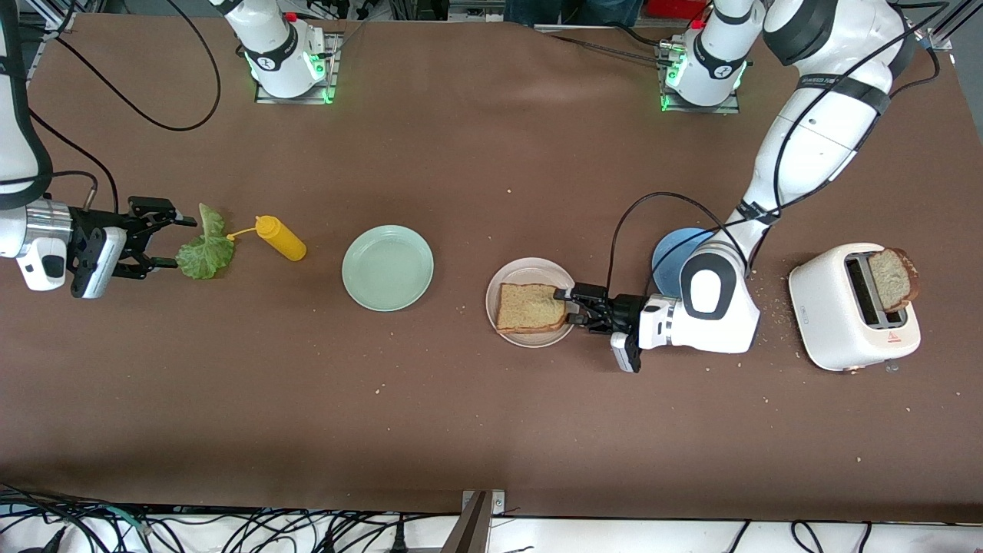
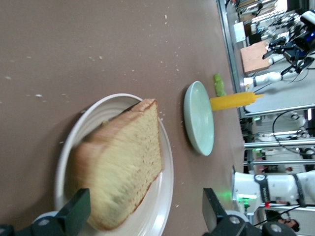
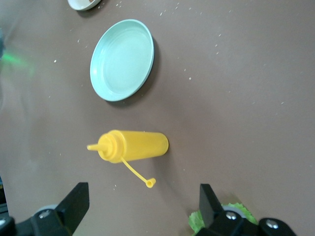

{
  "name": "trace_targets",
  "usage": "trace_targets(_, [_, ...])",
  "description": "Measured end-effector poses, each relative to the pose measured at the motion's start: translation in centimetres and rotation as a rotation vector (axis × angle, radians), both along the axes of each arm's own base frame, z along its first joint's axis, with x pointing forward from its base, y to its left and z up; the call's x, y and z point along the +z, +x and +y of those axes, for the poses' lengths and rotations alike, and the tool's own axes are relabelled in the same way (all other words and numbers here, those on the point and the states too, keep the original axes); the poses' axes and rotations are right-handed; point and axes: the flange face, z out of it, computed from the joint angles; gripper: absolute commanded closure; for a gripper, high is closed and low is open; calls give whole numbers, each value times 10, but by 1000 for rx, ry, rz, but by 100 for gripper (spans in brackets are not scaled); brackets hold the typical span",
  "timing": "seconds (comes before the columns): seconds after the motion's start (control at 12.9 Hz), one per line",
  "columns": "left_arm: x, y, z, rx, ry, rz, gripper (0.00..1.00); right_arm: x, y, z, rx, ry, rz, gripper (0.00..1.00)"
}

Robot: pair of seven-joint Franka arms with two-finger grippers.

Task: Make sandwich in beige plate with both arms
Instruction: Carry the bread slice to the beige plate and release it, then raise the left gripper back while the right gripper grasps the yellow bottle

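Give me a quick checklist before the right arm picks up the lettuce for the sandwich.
1. First toast slice lies on the beige plate: ok.
2. Left tool open, at the slice's edge over the plate: ok; whether it touches the slice: cannot tell.
3. Right tool open: ok; at the lettuce leaf: not yet.
4. Lettuce lies free on the table, apart from the yellow squeeze bottle: ok.
5. Second toast slice sticks out of the white toaster: ok.
6. Lettuce actually between the fingers: not yet.
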Motion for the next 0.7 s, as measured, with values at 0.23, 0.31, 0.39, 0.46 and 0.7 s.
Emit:
trace_targets(0.23, [14,6,13,-49,72,-59,0,-57,-19,-25,52,173,-37,1])
trace_targets(0.31, [23,8,15,-66,103,-76,0,-77,-26,-29,77,229,-55,1])
trace_targets(0.39, [35,11,17,-78,148,-85,0,-97,-32,-31,103,281,-71,1])
trace_targets(0.46, [52,14,19,-88,207,-89,0,-116,-37,-30,123,321,-79,1])
trace_targets(0.7, [134,17,19,-89,410,-72,0,-152,-45,-29,183,394,-105,1])
